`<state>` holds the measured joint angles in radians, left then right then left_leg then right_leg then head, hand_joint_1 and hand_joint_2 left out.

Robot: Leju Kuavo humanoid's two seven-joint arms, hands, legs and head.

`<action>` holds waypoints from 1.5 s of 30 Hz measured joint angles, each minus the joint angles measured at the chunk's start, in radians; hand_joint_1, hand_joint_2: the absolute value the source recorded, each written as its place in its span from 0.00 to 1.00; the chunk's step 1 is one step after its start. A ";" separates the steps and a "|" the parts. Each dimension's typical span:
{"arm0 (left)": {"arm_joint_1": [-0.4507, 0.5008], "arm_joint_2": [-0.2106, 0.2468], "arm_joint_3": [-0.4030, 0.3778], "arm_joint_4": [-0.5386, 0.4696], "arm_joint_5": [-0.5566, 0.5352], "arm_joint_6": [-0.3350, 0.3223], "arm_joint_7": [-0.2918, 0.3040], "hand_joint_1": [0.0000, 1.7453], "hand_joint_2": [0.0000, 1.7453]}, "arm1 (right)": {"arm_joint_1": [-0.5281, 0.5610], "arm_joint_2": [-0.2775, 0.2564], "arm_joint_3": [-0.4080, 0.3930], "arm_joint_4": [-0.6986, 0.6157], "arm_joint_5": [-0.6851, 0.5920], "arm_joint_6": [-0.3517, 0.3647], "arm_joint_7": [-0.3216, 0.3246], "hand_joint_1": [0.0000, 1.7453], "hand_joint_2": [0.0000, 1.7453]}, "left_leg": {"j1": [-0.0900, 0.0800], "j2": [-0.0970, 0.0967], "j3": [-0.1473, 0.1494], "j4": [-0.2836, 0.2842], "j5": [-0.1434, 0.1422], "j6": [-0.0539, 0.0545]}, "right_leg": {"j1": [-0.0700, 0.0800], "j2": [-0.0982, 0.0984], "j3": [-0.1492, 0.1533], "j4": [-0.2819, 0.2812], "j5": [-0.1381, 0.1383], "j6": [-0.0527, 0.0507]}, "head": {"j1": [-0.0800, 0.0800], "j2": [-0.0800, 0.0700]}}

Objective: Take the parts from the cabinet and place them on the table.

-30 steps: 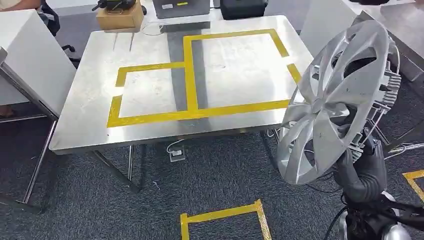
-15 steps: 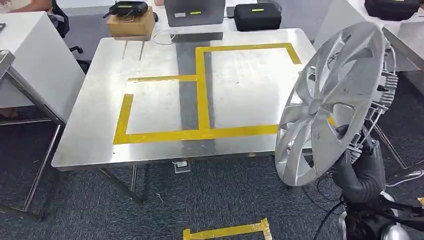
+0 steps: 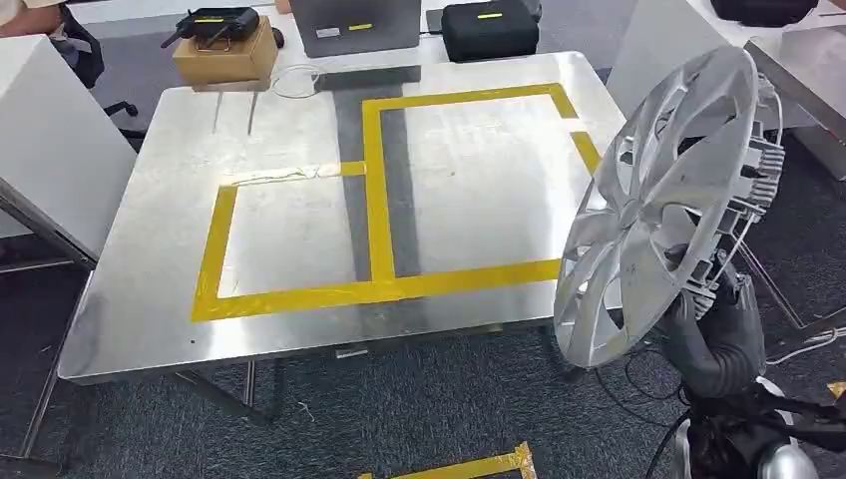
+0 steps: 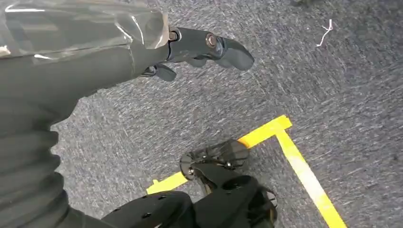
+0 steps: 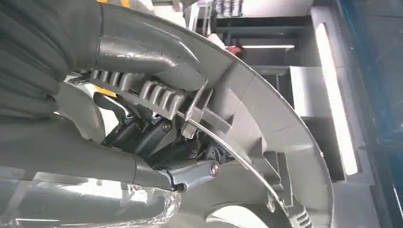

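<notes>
Hubcap (image 3: 663,210) stands tilted at 3 o'clock, overlapping the bench (image 3: 140,279) right edge, gripped by right hand (image 3: 720,334) fingers (image 5: 157,130). Left hand (image 4: 95,57) fingers loosely curled, holding nothing, over carpet.

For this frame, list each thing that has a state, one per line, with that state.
Hubcap: held upright on edge, off the table, at its right side.
Right hand: grips the hubcap's rim from behind.
Left hand: holds nothing, hanging over the carpet.
Table: nothing inside its yellow tape boxes.
Black case: closed, beyond the table's far edge.
</notes>
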<state>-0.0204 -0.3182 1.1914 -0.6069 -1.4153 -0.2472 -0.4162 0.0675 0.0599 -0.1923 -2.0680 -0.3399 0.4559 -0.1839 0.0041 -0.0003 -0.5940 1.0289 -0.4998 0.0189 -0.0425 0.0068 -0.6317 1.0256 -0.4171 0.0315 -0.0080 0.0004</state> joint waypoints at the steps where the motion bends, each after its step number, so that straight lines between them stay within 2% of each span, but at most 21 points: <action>1: -0.002 0.000 0.001 0.000 0.000 0.000 0.000 0.00 1.00 | -0.003 0.000 0.000 0.000 0.003 -0.001 0.000 1.00 1.00 | -0.003 -0.001 0.002 0.004 0.004 0.008 | -0.001 0.000 0.000 -0.002 -0.002 0.008 | -0.003 0.000; 4: -0.002 0.000 0.003 -0.002 0.000 0.002 0.000 0.00 1.00 | -0.005 0.000 0.000 0.003 0.027 -0.008 0.002 1.00 1.00 | -0.006 -0.005 0.022 -0.022 0.038 0.034 | 0.006 0.000 0.012 -0.015 -0.001 0.032 | -0.002 0.000; 5: -0.002 -0.002 0.003 -0.002 0.000 0.003 0.000 0.00 1.00 | -0.007 0.000 0.000 0.005 0.062 -0.022 0.001 1.00 1.00 | -0.002 -0.003 0.034 -0.037 0.048 0.038 | 0.002 -0.006 0.001 0.005 -0.012 0.028 | 0.001 0.000; 6: -0.003 -0.003 0.003 -0.002 0.000 0.004 0.000 0.00 1.00 | -0.017 -0.002 0.000 0.008 0.113 -0.037 0.000 1.00 1.00 | -0.002 -0.001 0.036 -0.042 0.055 0.050 | 0.004 -0.005 -0.027 0.069 -0.052 0.015 | 0.002 0.000; 8: -0.004 -0.007 0.004 -0.003 -0.007 -0.004 0.000 0.00 1.00 | -0.036 -0.006 0.000 0.018 0.244 -0.080 0.000 1.00 1.00 | -0.009 -0.001 0.033 -0.042 0.055 0.051 | 0.008 -0.006 -0.095 0.224 -0.117 0.002 | 0.001 0.000; 10: -0.003 -0.010 0.004 -0.007 -0.010 -0.011 0.000 0.00 1.00 | -0.059 -0.015 -0.003 0.042 0.408 -0.136 0.000 1.00 1.00 | -0.015 -0.003 0.031 -0.042 0.055 0.051 | 0.009 -0.006 -0.128 0.301 -0.137 0.005 | 0.001 0.000; 13: -0.004 -0.012 0.005 -0.008 -0.024 -0.011 -0.008 0.00 1.00 | -0.116 -0.040 -0.003 0.104 0.651 -0.218 0.011 1.00 1.00 | -0.021 -0.008 0.033 -0.039 0.055 0.051 | 0.011 -0.006 -0.017 0.101 -0.063 0.023 | 0.001 0.000; 15: -0.008 -0.011 0.003 -0.006 -0.030 0.002 -0.018 0.00 1.00 | -0.181 -0.068 -0.001 0.173 0.843 -0.265 0.032 1.00 1.00 | -0.032 -0.009 0.026 -0.027 0.048 0.042 | 0.022 -0.006 0.052 -0.018 -0.033 0.011 | 0.000 0.000; 18: -0.011 -0.009 0.002 0.002 -0.034 0.018 -0.024 0.00 1.00 | -0.265 -0.118 0.003 0.302 1.047 -0.300 0.052 1.00 1.00 | -0.027 -0.007 0.021 -0.026 0.051 0.035 | 0.025 -0.005 0.044 -0.021 -0.026 0.001 | 0.000 0.000; 20: -0.015 0.000 -0.001 0.010 -0.033 0.029 -0.027 0.00 1.00 | -0.320 -0.144 0.017 0.391 1.129 -0.309 0.058 1.00 1.00 | -0.024 -0.008 0.011 -0.010 0.036 0.025 | 0.008 -0.004 0.048 -0.027 -0.021 -0.006 | 0.000 0.000; 24: -0.026 0.016 -0.011 0.044 -0.029 0.054 -0.030 0.00 1.00 | -0.426 -0.190 0.056 0.587 1.251 -0.317 0.066 1.00 1.00 | -0.004 -0.005 -0.127 0.264 -0.082 -0.006 | 0.008 -0.004 0.048 -0.026 -0.022 -0.013 | -0.004 0.000; 25: -0.026 0.020 -0.014 0.052 -0.028 0.060 -0.031 0.00 1.00 | -0.449 -0.203 0.071 0.645 1.285 -0.319 0.065 1.00 1.00 | -0.001 -0.005 -0.151 0.300 -0.082 -0.007 | 0.008 -0.004 0.048 -0.026 -0.022 -0.013 | -0.003 0.000; 27: -0.028 0.030 -0.019 0.067 -0.027 0.072 -0.033 0.00 1.00 | -0.498 -0.225 0.099 0.755 1.326 -0.320 0.058 1.00 1.00 | 0.002 -0.005 -0.128 0.221 -0.011 -0.007 | 0.008 -0.004 0.051 -0.026 -0.023 -0.013 | -0.004 0.000; 29: -0.032 0.040 -0.031 0.079 -0.026 0.087 -0.037 0.00 1.00 | -0.548 -0.240 0.129 0.851 1.379 -0.323 0.037 1.00 1.00 | -0.001 -0.005 -0.043 0.028 0.090 0.010 | 0.011 -0.003 0.054 -0.027 -0.023 -0.013 | -0.004 0.000; 34: -0.048 0.075 -0.055 0.130 -0.017 0.136 -0.042 0.00 1.00 | -0.711 -0.257 0.268 1.157 1.515 -0.371 -0.070 1.00 1.00 | -0.015 -0.002 -0.024 -0.030 0.085 0.037 | 0.013 -0.001 0.046 -0.039 -0.014 0.013 | -0.003 0.000; 36: -0.055 0.084 -0.065 0.150 -0.008 0.148 -0.042 0.00 1.00 | -0.767 -0.263 0.340 1.261 1.558 -0.388 -0.096 1.00 1.00 | -0.004 0.000 0.006 -0.067 0.106 0.050 | 0.014 -0.006 0.025 -0.003 -0.033 0.009 | 0.000 0.000; 38: -0.062 0.090 -0.074 0.165 -0.004 0.156 -0.043 0.00 1.00 | -0.815 -0.261 0.406 1.348 1.587 -0.404 -0.108 1.00 1.00 | -0.007 -0.002 0.004 -0.067 0.108 0.054 | 0.015 -0.005 -0.044 0.139 -0.091 -0.004 | 0.000 0.000; 40: -0.063 0.092 -0.085 0.180 0.003 0.160 -0.043 0.00 1.00 | -0.845 -0.256 0.469 1.416 1.614 -0.416 -0.110 1.00 1.00 | -0.007 -0.008 0.003 -0.065 0.107 0.054 | 0.014 -0.006 -0.118 0.279 -0.127 0.002 | 0.000 0.000; 42: -0.063 0.093 -0.090 0.189 0.008 0.166 -0.043 0.00 1.00 | -0.869 -0.246 0.534 1.470 1.633 -0.419 -0.110 1.00 1.00 | -0.004 -0.014 0.004 -0.061 0.103 0.049 | 0.007 -0.006 -0.110 0.238 -0.093 0.023 | 0.000 0.000; 44: -0.063 0.093 -0.098 0.195 0.012 0.171 -0.042 0.00 1.00 | -0.889 -0.231 0.576 1.498 1.633 -0.418 -0.109 1.00 1.00 | 0.002 -0.015 0.002 -0.040 0.089 0.035 | -0.001 -0.009 -0.023 0.052 -0.014 0.049 | 0.000 0.000; 45: -0.064 0.094 -0.103 0.197 0.012 0.171 -0.042 0.00 1.00 | -0.898 -0.223 0.592 1.512 1.633 -0.418 -0.109 0.00 0.00 | -0.001 -0.014 -0.006 -0.023 0.079 0.025 | -0.006 -0.015 0.002 -0.014 -0.002 0.052 | 0.001 0.000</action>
<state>-0.0844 -0.2244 1.0884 -0.4101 -1.4031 -0.0767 -0.4582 -0.8310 -0.1629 0.3992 -0.5555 1.2932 0.0374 -0.2930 0.0031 -0.0145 -0.5997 1.0063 -0.4208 0.0434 -0.0486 -0.0084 -0.6300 1.0112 -0.4189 0.0838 -0.0069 0.0004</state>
